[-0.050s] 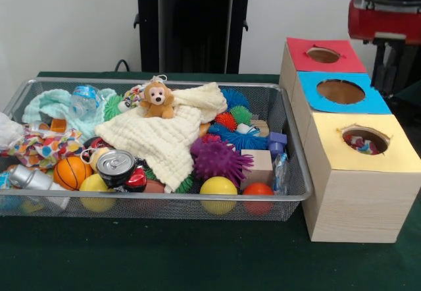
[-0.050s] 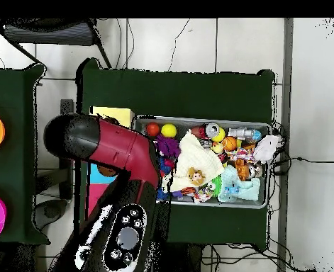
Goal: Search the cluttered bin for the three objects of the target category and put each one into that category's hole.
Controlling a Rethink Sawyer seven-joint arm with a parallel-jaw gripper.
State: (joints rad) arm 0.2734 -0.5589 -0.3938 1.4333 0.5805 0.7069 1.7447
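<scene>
Pincer state cannot be told. Purple spiky ball (image 1: 219, 158) in the bin (image 1: 197, 201) appears soft, light; grip across its body.

One camera sat low and close across the counter (image 1: 197, 264), facing me over the wire bin (image 1: 151, 205). The other looked straight down from high above my arm (image 2: 120, 152). Both caught the bin and the yellow-topped box (image 1: 358, 179).

The wire mesh bin (image 1: 289, 139) is packed wall to wall — a cream cloth (image 1: 168, 136) with a stuffed monkey (image 1: 158, 100) covers its middle. Bare green table (image 1: 164, 258) lies in front. The three box holes (image 1: 341, 91) stand uncovered — the yellow box (image 1: 358, 192) touches the bin's side.
</scene>
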